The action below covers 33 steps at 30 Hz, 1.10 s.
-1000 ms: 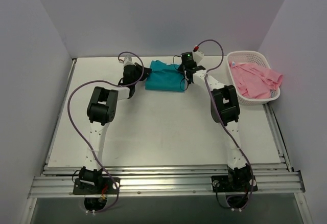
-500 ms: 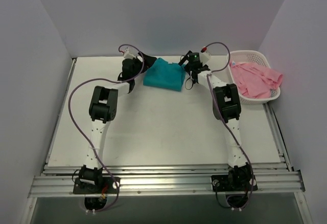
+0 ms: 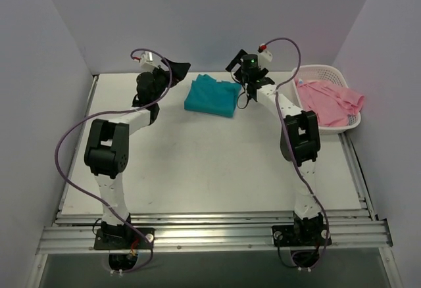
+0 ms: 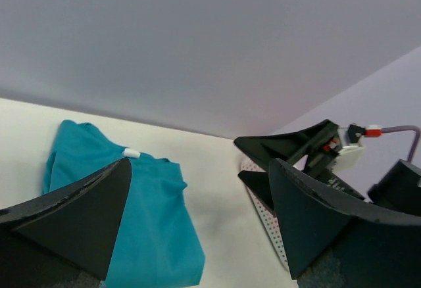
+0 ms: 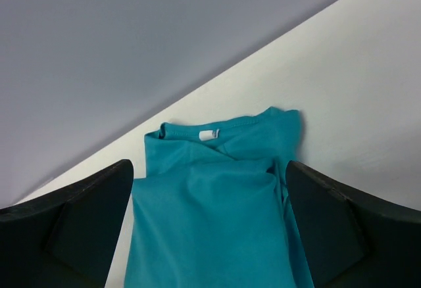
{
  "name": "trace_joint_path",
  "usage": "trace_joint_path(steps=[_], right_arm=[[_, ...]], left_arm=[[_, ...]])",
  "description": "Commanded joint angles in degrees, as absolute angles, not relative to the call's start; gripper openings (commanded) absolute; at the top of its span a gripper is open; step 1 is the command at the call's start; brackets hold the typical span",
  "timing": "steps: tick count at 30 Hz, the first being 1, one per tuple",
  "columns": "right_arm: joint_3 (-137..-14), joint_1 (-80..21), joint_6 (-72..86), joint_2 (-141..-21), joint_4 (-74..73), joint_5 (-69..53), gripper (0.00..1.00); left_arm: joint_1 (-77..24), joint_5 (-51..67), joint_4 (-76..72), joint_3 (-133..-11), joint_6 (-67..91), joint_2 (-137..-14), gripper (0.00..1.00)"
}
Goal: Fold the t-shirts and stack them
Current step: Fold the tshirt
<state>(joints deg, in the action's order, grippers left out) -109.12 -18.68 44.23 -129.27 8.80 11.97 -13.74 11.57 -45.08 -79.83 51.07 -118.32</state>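
The teal t-shirt (image 3: 212,97) lies as a folded, roughly square bundle on the far middle of the table (image 3: 197,163), released by both arms. A second ago the left gripper (image 3: 176,67) and the right gripper (image 3: 237,62) were closed at the bundle's two sides. Now both are drawn up and away from it, the left one well off to the left, and the cloth is touched by neither. In both wrist views the jaws are seen spread wide with nothing between them but the shirt below.

From this it is judged that the folding of the teal shirt is finished, or nearly so. The pink t-shirt (image 3: 329,102) is left unfolded in the white basket (image 3: 320,69) at the right, with one part draped over the rim, so roughly half of the task remains and nothing is stacked yet.

The white neck label (image 5: 208,135) is shown at the far edge of the bundle, but its near edge is cut off in both wrist views. How the sleeves are tucked underneath cannot be made out. The pink shirt is absent from the wrist views, and only a sliver of the basket is glimpsed past the left finger.
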Motion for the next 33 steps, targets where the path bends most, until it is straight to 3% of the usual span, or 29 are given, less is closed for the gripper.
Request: trace_joint_path(steps=[1,12,33], right_arm=[[-112.8,-20.0,42.8,-130.9,5.7,11.6,0.96],[-118.9,-19.1,42.2,-142.2,6.2,7.4,0.88],[-117.6,-19.2,42.2,-139.2,5.3,9.1,0.81]], left_arm=[[-12.8,10.1,-50.0,-74.5,50.0,-113.6,0.94],[-12.2,11.3,-53.7,-65.4,50.8,-111.7,0.94],[-12.0,12.3,-55.2,-66.2,50.5,-114.8,0.94]])
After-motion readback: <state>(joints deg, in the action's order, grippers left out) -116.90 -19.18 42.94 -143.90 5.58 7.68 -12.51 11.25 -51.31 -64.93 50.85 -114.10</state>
